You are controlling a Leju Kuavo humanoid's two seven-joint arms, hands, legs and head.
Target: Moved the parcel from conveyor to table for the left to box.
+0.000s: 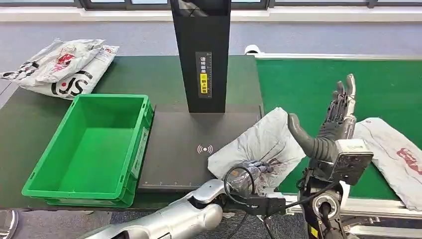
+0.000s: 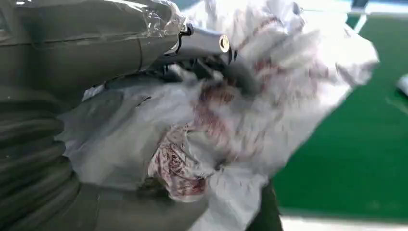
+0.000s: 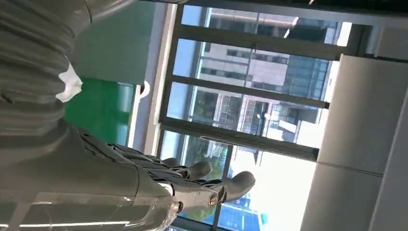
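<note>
A crumpled grey-white parcel [image 1: 266, 142] with red print sits where the black scan pad [image 1: 184, 149] meets the green conveyor belt [image 1: 318, 84]. My left hand [image 1: 249, 175] reaches in from below and grips the parcel's near end. In the left wrist view the parcel [image 2: 269, 96] bunches up inside that hand [image 2: 96, 48]. My right hand [image 1: 338, 112] is raised over the belt just right of the parcel, fingers [image 3: 192, 175] stretched out and apart, holding nothing. A green box [image 1: 89, 144] stands open on the table's left.
A second grey parcel [image 1: 393, 154] lies on the belt at the right. A black scanner post [image 1: 201, 50] rises behind the pad. Several bagged parcels [image 1: 59, 67] are heaped at the table's back left corner.
</note>
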